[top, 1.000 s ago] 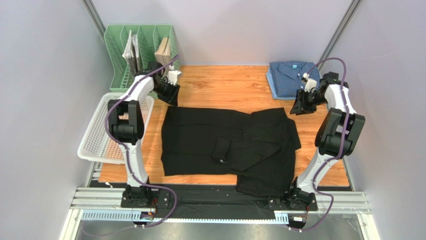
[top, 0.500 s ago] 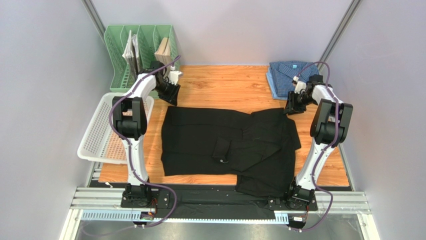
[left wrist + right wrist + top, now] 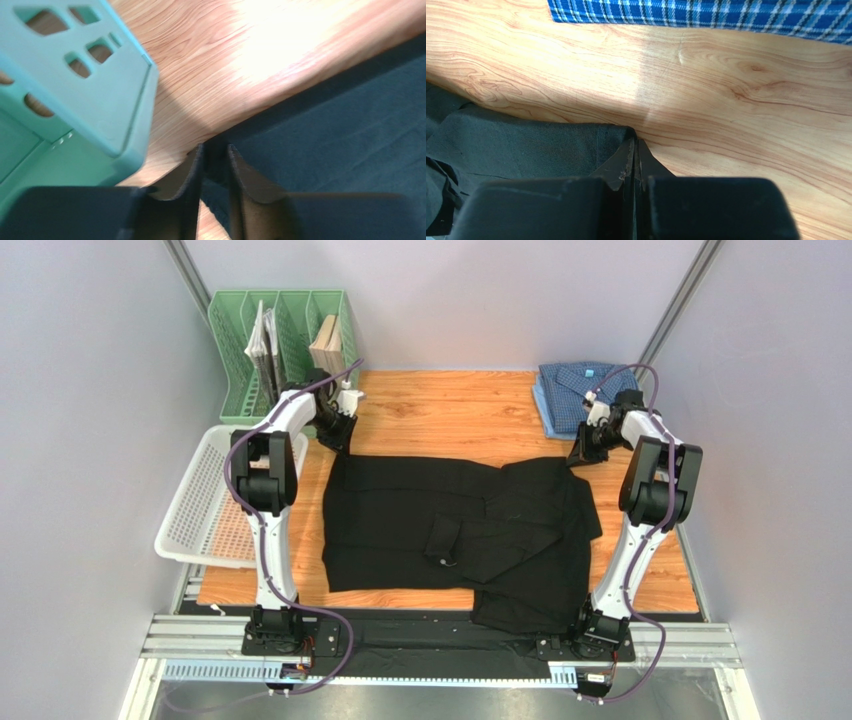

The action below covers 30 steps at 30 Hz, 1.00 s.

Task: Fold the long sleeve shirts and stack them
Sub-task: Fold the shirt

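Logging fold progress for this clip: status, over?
Left gripper fingers closing on black shirt, far-left corner. Right gripper shut on far-right corner. Blue shirt folded, far right. Nothing on the black one.

The wooden surface point(image 3: 440, 410) bears the black shirt point(image 3: 450, 525), spread from left end effector point(image 3: 335, 438) to right end effector point(image 3: 581, 452), and the folded blue shirt point(image 3: 570, 390) just beyond the right.
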Motion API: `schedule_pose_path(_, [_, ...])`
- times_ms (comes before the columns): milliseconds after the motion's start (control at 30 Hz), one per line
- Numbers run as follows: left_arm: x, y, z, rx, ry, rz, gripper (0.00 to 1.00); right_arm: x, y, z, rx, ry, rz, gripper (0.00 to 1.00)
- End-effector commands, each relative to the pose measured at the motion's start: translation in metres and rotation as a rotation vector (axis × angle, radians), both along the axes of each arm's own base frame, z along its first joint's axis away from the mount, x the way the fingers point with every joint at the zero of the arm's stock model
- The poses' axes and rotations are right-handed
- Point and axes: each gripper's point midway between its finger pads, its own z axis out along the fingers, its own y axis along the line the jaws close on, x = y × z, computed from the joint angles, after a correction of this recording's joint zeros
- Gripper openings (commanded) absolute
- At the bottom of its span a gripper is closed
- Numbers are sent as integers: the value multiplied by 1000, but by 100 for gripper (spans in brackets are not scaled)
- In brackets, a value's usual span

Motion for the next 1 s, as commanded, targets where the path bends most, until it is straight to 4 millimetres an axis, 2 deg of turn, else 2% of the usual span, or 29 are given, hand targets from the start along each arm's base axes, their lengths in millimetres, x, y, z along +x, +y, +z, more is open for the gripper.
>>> schedule_pose_path(0, [9,13,-5,77,-3,55,23,1,-20,11,-87,-47,-25,0])
schedule_pose_path(100, [7,16,-7,76,15,74,17,-2,-42,16,-147,-56,-60,0])
schedule_pose_path(200, [6,16,-7,76,23,77,14,-3,-54,20,-193,-62,-78,0])
schedule_pose_path(433, [4,13,-5,56,22,60,15,2,-49,30,-162,-80,-66,0])
schedule_pose_path(533, [7,3,12,-2,-13,33,24,3,-46,47,-143,-83,-56,17])
schedule_pose_path(567, [6,-1,19,-22,-22,27,30,-1,-43,58,-132,-89,-46,28])
schedule_pose_path(600, [5,-12,43,-89,-71,-13,34,-2,-41,67,-127,-102,-38,35])
schedule_pose_path(667, [-3,-24,64,-160,-115,-64,45,-10,-31,85,-99,-129,-1,53])
schedule_pose_path(700, [-9,-35,99,-223,-197,-124,48,-18,-26,103,-99,-165,13,58])
schedule_pose_path(733, [-18,-40,106,-254,-219,-155,55,-24,-21,111,-87,-180,30,62])
schedule_pose_path(767, [-25,-46,121,-292,-259,-184,57,-34,-10,120,-40,-192,63,69])
schedule_pose_path(800, [-33,-46,158,-294,-367,-208,57,-41,-2,142,-39,-250,101,72])
schedule_pose_path(833, [-38,-46,161,-294,-424,-212,59,-57,9,141,0,-231,131,76])
schedule_pose_path(867, [-41,-44,174,-289,-480,-195,61,-65,24,153,58,-261,170,78])
schedule_pose_path(900, [-53,-43,213,-287,-607,-198,64,-73,39,158,72,-275,221,79])
schedule_pose_path(933, [-57,-43,217,-286,-674,-200,71,-90,53,164,89,-269,256,80])
schedule_pose_path(967, [-65,-45,230,-304,-719,-216,83,-97,64,165,93,-269,289,80])
